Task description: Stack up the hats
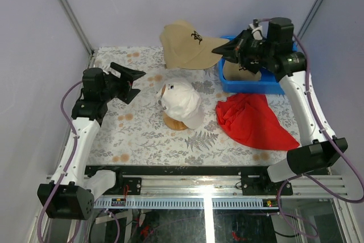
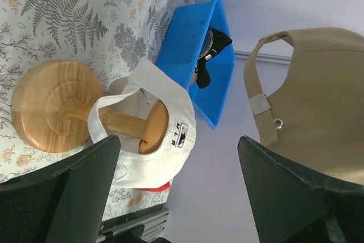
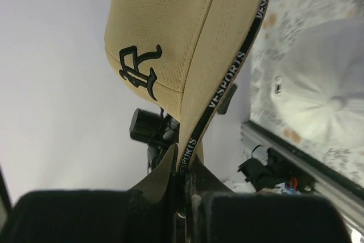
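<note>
A white cap (image 1: pixel 182 101) sits on a wooden stand (image 1: pixel 174 122) at the table's middle. My right gripper (image 1: pixel 226 50) is shut on the brim of a tan cap (image 1: pixel 185 42) with a dark logo and holds it in the air over the table's back; the pinched brim (image 3: pixel 213 101) shows between the fingers of the right gripper (image 3: pixel 185 174). A second tan cap (image 1: pixel 240 72) lies in the blue bin (image 1: pixel 250 87). The black cap is not clearly visible. My left gripper (image 1: pixel 134 81) is open and empty left of the white cap (image 2: pixel 153 157); the left gripper (image 2: pixel 179 197) faces the cap's back opening.
A red cloth (image 1: pixel 250 119) lies in front of the blue bin at the right. The blue bin (image 2: pixel 182 49) also shows in the left wrist view with something dark inside. Grey walls close in the table at the back and sides.
</note>
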